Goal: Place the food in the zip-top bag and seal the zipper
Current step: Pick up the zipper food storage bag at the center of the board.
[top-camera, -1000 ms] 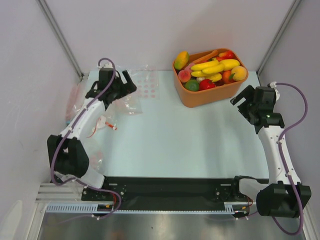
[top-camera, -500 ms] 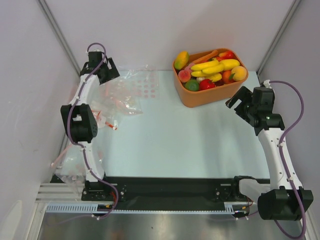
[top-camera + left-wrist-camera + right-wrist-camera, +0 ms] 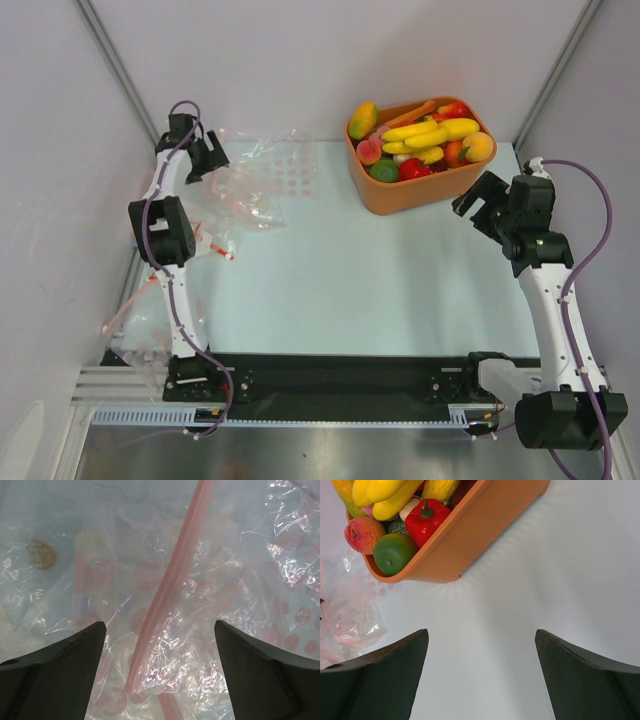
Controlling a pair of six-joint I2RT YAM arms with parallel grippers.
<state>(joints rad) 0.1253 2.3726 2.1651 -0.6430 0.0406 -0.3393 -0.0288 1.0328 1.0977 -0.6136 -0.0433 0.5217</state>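
The left fingers (image 3: 50,675) have swung leftward to the table's (image 3: 350,270) far corner.

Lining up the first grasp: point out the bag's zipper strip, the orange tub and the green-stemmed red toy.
zipper strip (image 3: 167,585), left wrist view, middle of the pink strip.
orange tub (image 3: 470,535), right wrist view, outer side wall.
green-stemmed red toy (image 3: 427,520), right wrist view, glossy body.

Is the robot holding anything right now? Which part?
Nothing is held. The left gripper hangs with jaws open over the zip-top bag and its zipper; the right gripper is open near the orange tub.
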